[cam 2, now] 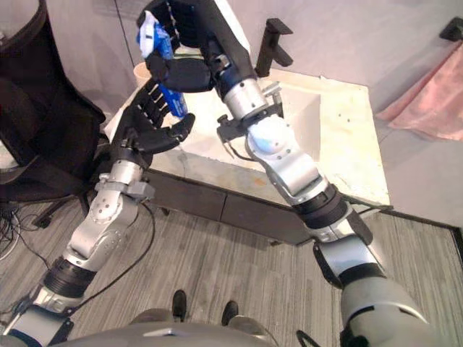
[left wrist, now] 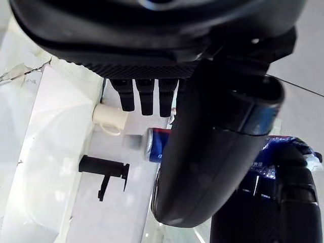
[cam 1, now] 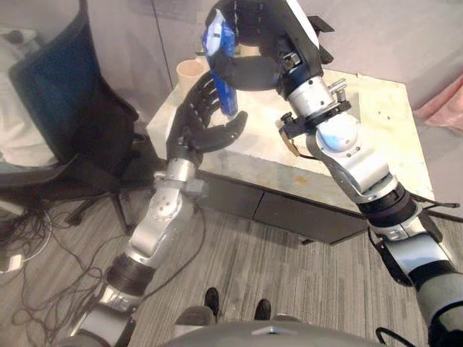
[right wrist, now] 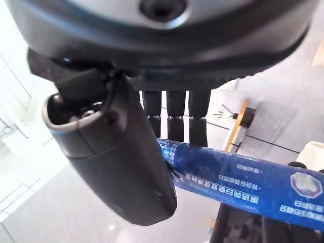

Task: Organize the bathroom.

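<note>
My right hand (cam 1: 262, 45) is raised over the left end of the stone counter (cam 1: 376, 130), shut on a blue toothpaste tube (cam 1: 226, 87) that hangs down from it. The thumb (right wrist: 116, 152) presses the tube (right wrist: 243, 177) against the fingers. My left hand (cam 1: 199, 123) is just beneath, open, its fingers and thumb spread on either side of the tube's lower end; whether they touch it I cannot tell. The tube (left wrist: 159, 144) shows past the left thumb, above the counter.
A beige cup (cam 1: 191, 71) stands at the counter's back left corner. A black faucet (cam 2: 273, 45) rises behind the sink basin (cam 2: 300, 108). Dark drawers (cam 1: 289, 210) sit under the counter. An office chair (cam 1: 58, 94) is to the left, a pink towel (cam 2: 427, 94) to the right.
</note>
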